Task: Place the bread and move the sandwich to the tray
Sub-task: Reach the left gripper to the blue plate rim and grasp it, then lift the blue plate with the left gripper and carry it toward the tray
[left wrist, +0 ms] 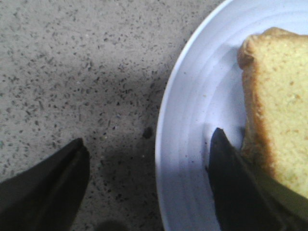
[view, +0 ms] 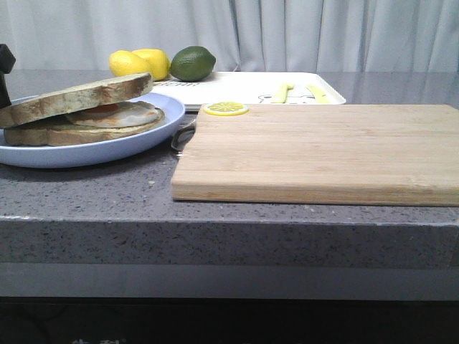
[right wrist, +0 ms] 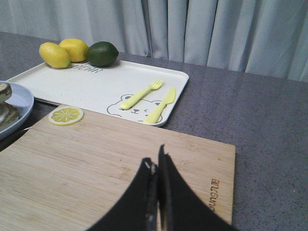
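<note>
My left gripper (left wrist: 147, 185) is spread wide, nothing between the fingers. One finger (left wrist: 48, 192) is over the speckled grey counter (left wrist: 72, 72), the other (left wrist: 236, 187) over the rim of the pale blue plate (left wrist: 192, 120), just beside the crust of the bread (left wrist: 281, 106). Contact with the crust: hard to tell from this close.

My right gripper (right wrist: 156, 192) is pinched closed and empty, over the wooden cutting board (right wrist: 96, 168).

The sandwich (view: 79, 111) sits on the plate, just beside the board: top slice tilted, fried egg (view: 115, 113) showing under it, another slice beneath. A lemon slice (right wrist: 66, 115) lies on the board's corner. The white tray (right wrist: 96, 84) is behind the board, holding a yellow fork (right wrist: 142, 94), a yellow knife (right wrist: 161, 105), two lemons (right wrist: 62, 52) and an avocado (right wrist: 102, 53).
</note>
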Controlling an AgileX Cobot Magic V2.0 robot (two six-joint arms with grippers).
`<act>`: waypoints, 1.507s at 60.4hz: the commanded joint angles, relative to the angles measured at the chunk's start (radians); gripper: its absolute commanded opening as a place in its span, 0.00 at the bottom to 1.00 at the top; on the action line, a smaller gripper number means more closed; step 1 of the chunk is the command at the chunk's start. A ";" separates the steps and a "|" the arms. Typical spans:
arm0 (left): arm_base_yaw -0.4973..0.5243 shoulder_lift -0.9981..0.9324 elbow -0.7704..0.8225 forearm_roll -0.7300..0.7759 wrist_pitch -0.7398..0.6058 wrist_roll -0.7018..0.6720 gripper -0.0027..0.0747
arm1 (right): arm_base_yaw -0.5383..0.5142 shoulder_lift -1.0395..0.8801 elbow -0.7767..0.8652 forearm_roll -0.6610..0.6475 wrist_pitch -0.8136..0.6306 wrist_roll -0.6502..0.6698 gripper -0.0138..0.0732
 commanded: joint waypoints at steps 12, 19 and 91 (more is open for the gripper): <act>-0.003 -0.010 -0.032 -0.023 -0.055 -0.006 0.11 | 0.002 0.000 -0.025 0.006 -0.073 -0.001 0.09; -0.001 -0.012 -0.032 -0.049 -0.064 -0.006 0.01 | 0.002 0.000 -0.025 0.006 -0.073 -0.001 0.09; 0.057 0.498 -1.039 -0.773 0.389 0.200 0.01 | 0.004 0.000 -0.025 0.052 -0.072 -0.001 0.09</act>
